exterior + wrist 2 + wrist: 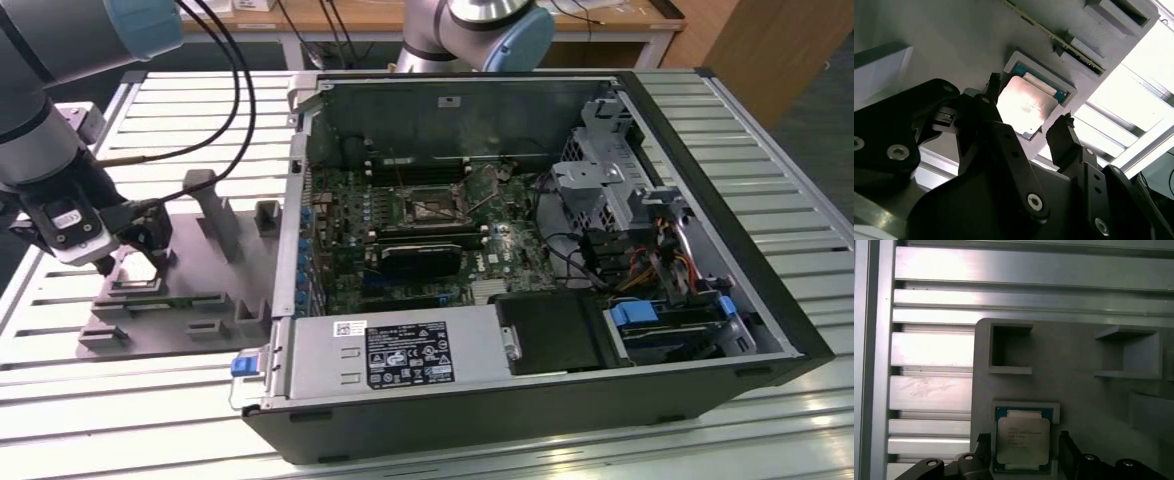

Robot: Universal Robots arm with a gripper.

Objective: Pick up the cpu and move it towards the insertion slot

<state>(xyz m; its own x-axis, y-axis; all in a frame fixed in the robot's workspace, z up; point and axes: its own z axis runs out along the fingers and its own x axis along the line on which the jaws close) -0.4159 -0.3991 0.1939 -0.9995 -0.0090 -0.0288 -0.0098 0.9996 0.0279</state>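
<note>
Second wrist view is showing the gripper [1030, 100] wide open either side of the cpu [1023, 107], so a crooked squeeze might jam it in its grey holder [1015, 59].

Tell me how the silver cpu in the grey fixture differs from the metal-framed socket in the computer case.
The silver square cpu sits in the grey plastic fixture outside the black computer case; the silvery-framed square insertion slot lies inside it. The cpu's top is bright; the slot's centre is dark. The open hand straddles the cpu, not the slot. Both are square.
</note>
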